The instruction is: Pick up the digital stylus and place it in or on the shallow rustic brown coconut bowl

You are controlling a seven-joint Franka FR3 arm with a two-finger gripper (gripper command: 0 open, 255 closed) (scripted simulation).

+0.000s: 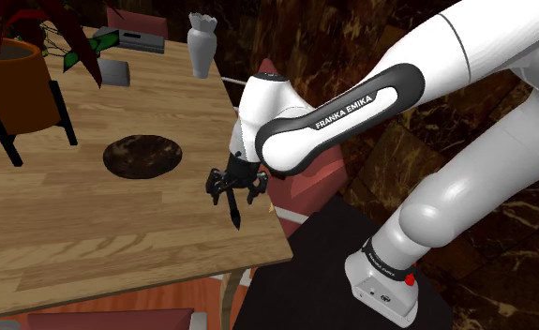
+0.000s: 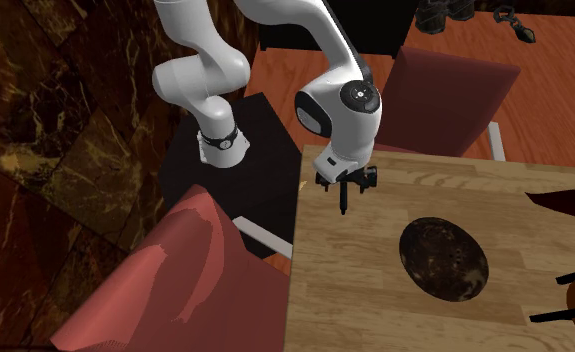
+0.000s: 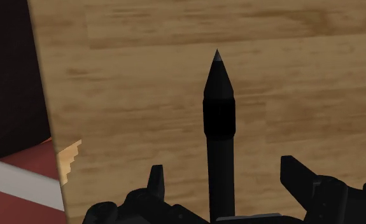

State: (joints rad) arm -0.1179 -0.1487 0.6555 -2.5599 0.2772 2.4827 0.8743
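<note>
My black gripper point(image 1: 232, 190) is open over a black digital stylus point(image 1: 234, 212), which lies on the wooden table point(image 1: 89, 234), near its edge by the stand. In the wrist view the stylus point(image 3: 219, 108) runs out from between the fingers point(image 3: 154, 181) over bare wood. The dark brown shallow bowl point(image 1: 142, 156) lies flat on the table to the shoulder view's left of the gripper. In the second exterior view the stylus lies up and to the left of the bowl point(image 2: 443, 258).
A potted plant on a black stand point(image 1: 9, 89), a grey box point(image 1: 114, 72) and a white vase point(image 1: 200, 45) stand at the table's far side. Red chairs point(image 2: 175, 280) point(image 2: 445, 90) flank the table. The table's edge point(image 3: 48, 127) runs close beside the gripper.
</note>
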